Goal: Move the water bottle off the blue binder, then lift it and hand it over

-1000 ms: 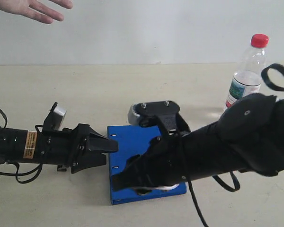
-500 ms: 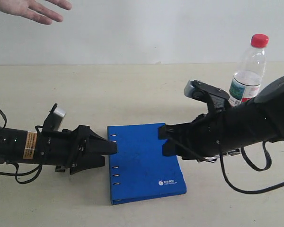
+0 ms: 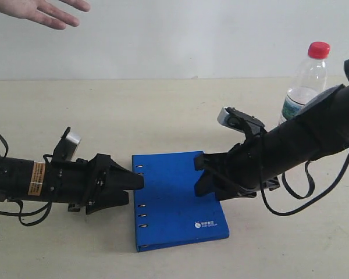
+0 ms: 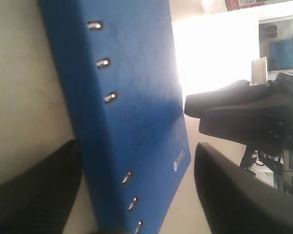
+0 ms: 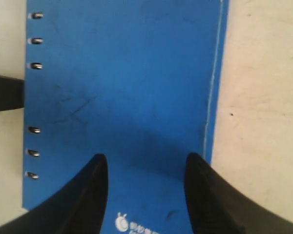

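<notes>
The water bottle, clear with a red cap, stands upright on the table at the back right, off the blue binder. The binder lies flat in the middle, its logo near the front right corner. My left gripper lies low at the binder's spine edge; in the left wrist view the left gripper is open, with the spine between its fingers. My right gripper hovers over the binder's right edge; in the right wrist view the right gripper is open and empty above the blue cover.
A person's open hand reaches in at the top left, above the far side of the table. The beige table ends at a white wall behind. Cables hang from my right arm.
My right arm has drawn back to the right from over the binder, uncovering the cover and logo. The left arm, the bottle and the hand have stayed put.
</notes>
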